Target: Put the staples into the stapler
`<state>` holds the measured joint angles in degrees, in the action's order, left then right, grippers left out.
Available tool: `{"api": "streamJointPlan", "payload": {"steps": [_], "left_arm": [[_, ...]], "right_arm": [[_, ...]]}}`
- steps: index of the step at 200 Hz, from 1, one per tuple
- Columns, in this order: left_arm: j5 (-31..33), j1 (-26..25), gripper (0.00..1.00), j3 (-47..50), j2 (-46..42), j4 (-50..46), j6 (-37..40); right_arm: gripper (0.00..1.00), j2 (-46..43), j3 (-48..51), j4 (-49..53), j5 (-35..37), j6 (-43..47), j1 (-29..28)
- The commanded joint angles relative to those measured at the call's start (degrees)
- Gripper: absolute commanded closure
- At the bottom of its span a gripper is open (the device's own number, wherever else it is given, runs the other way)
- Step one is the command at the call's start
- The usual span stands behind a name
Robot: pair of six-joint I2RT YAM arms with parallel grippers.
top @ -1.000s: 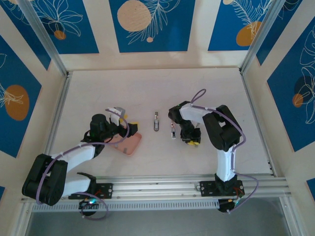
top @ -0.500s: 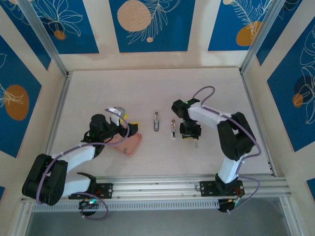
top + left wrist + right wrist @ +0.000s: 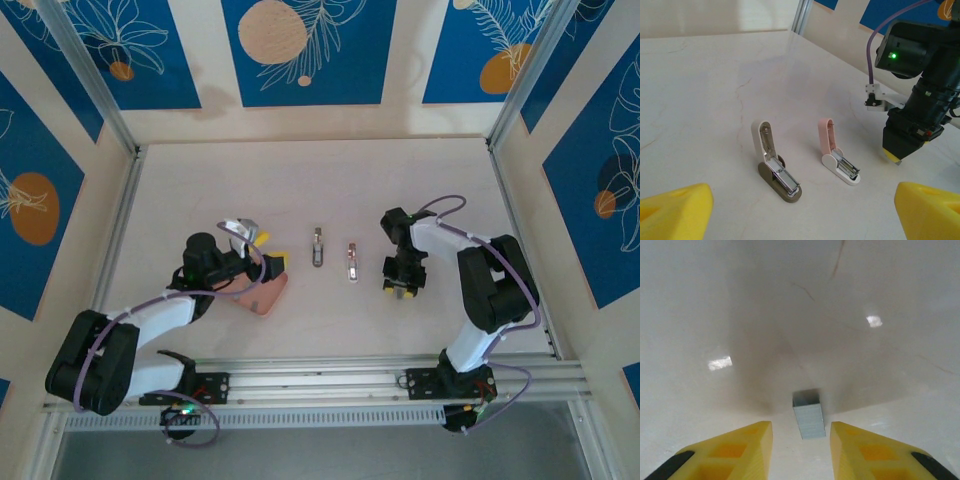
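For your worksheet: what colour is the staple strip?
The strip is grey, best in right wrist view.

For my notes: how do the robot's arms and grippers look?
The left arm and right arm have black joints, white links and looping purple cables. Left gripper and right gripper carry yellow wedge-shaped fingers; the right wrist shows a green light.

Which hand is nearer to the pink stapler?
Right. The right hand is close on the pink stapler's right side; the left hand is beyond the grey stapler.
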<state>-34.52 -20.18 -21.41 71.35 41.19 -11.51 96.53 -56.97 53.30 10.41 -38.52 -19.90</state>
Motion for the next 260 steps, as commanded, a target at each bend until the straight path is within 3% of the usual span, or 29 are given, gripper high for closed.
{"api": "streamJointPlan", "payload": {"steps": [1,85,179,260], "left_arm": [[-1.78,-0.73,0.07,0.23,0.54,1.79,0.19],[-2.08,-0.86,0.07,0.1,0.76,1.61,0.42],[-2.17,-0.82,0.07,-0.04,0.88,1.61,0.37],[-0.05,-0.82,0.06,0.31,1.14,1.44,0.13]], "right_arm": [[0.64,-0.31,0.57,-0.65,-1.76,2.43,1.11],[0.68,2.17,-0.6,-1.27,-2.5,4.86,2.54],[0.83,3.41,-0.07,-0.85,-2.43,4.6,2.42],[0.86,-5.85,-4.01,-3.27,5.14,-0.99,-6.34]]}}
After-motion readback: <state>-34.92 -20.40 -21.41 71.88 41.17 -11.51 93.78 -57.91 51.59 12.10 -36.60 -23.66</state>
